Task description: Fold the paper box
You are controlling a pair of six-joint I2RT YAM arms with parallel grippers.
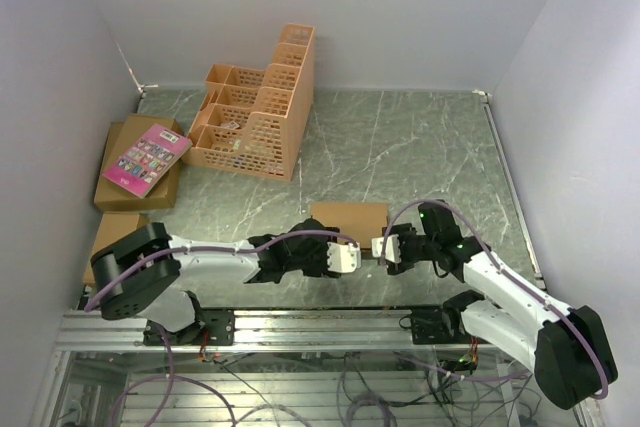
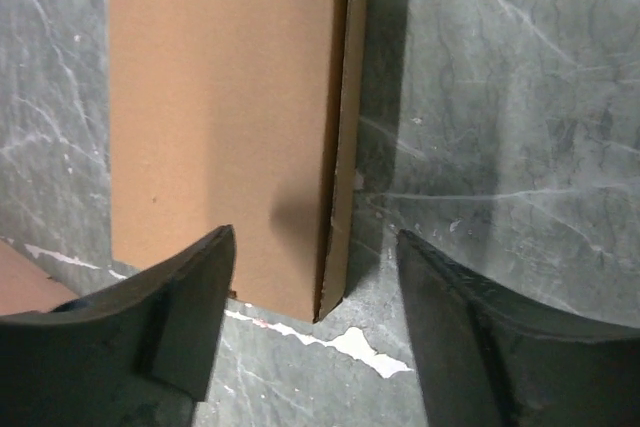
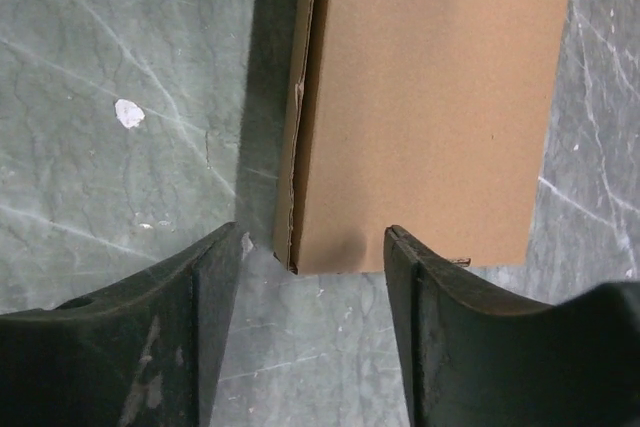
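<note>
**A:** Which step is this, would you say?

**B:** Close to the end, I'd judge. The paper box lies flat on the marble-patterned table, a little toward 6 o'clock from its middle. The orange lattice crate stands well apart from it, off at 11 o'clock.

**A:** And the arms?

**B:** Both sit at the box's 6 o'clock edge. The left gripper is nearer 7 o'clock and the right gripper nearer 5. Each has its jaws spread wide with nothing gripped between the pads yet. On the wrist cameras, each near corner of the box shows in the gap between that gripper's fingers, but no finger is pressing on it.

**A:** How does the box look?

**B:** Plain brown corrugated card, unprinted, forming a shallow rectangle with a smooth top panel. Along one long side a thin wall edge stands slightly proud, with a dark slit beside it, so that side may not be fully seated.

**A:** So what's next?

**B:** My guess is a check of that side. If it is loose, one gripper presses it in while the other steadies the box. Go gently, since thin card creases easily and the light box will slide.
</note>
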